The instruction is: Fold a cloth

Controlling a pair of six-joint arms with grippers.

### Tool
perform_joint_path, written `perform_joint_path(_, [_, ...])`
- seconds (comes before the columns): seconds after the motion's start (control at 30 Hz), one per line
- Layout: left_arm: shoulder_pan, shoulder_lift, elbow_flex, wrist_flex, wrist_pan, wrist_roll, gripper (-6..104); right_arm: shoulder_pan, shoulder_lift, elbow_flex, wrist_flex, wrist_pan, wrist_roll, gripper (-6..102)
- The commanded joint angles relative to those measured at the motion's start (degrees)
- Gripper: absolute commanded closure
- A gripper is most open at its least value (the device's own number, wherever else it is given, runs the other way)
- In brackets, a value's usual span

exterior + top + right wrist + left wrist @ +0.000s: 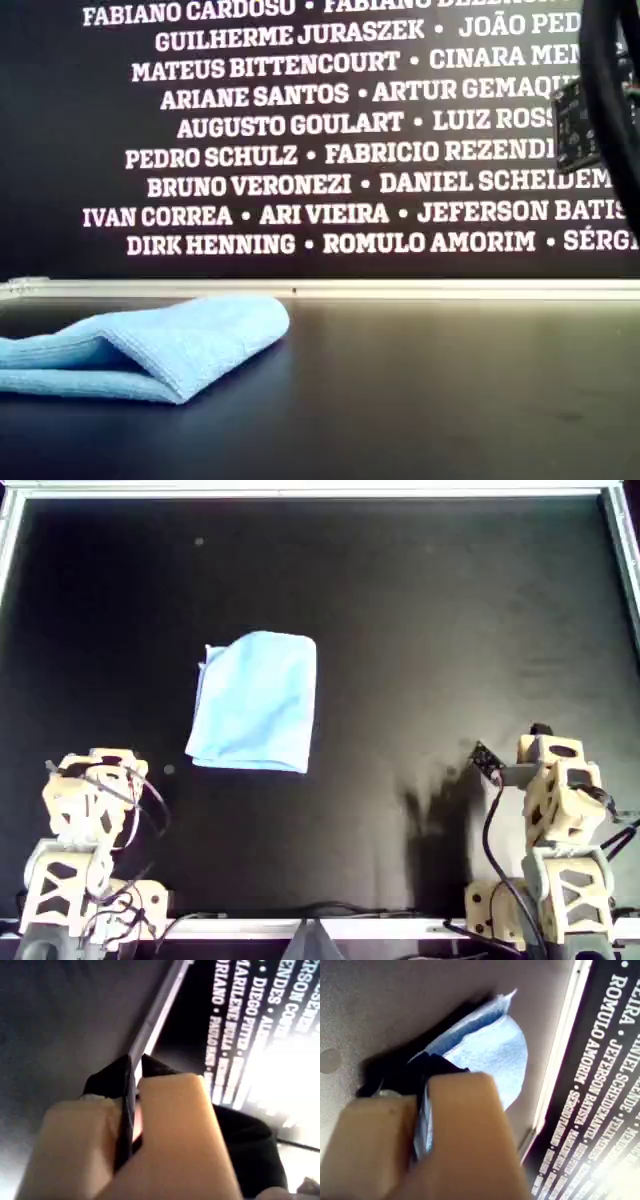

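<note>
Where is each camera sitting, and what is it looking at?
Overhead: high up, facing down at the black table, cloth and both arms.
Exterior: low at table level, facing the lettered wall; no arm clearly shown.
First wrist: on my first gripper, facing the cloth.
Second wrist: on my second gripper, facing bare table.
Overhead, exterior and first wrist share the cloth.

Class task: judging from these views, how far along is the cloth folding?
Done: the cloth lies doubled on the black table, its rounded fold showing in the exterior view. In hand: nothing; both arms sit back at the table's edge, away from it. Left: possibly one more fold.
</note>
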Motion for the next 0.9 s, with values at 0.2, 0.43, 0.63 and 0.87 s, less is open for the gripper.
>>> perform_joint_path(0.2, [0.88,0.97,-0.7,0.09,0.44,-0.18,99,0.35,2.29,0.79,-1.93,-0.44,0.0,91])
perform_joint_path(0.43, [0.88,0.97,-0.7,0.18,0.44,-0.18,99,0.35,2.2,0.79,-1.85,-0.53,0.0,91])
perform_joint_path(0.63, [1.05,0.97,-0.7,9.4,-0.35,-0.18,99,0.53,2.2,0.79,9.58,-0.53,0.0,91])
perform_joint_path(0.87, [1.05,1.05,-0.7,19.16,0.44,-0.18,99,0.53,2.29,0.79,23.38,-0.53,0.0,91])
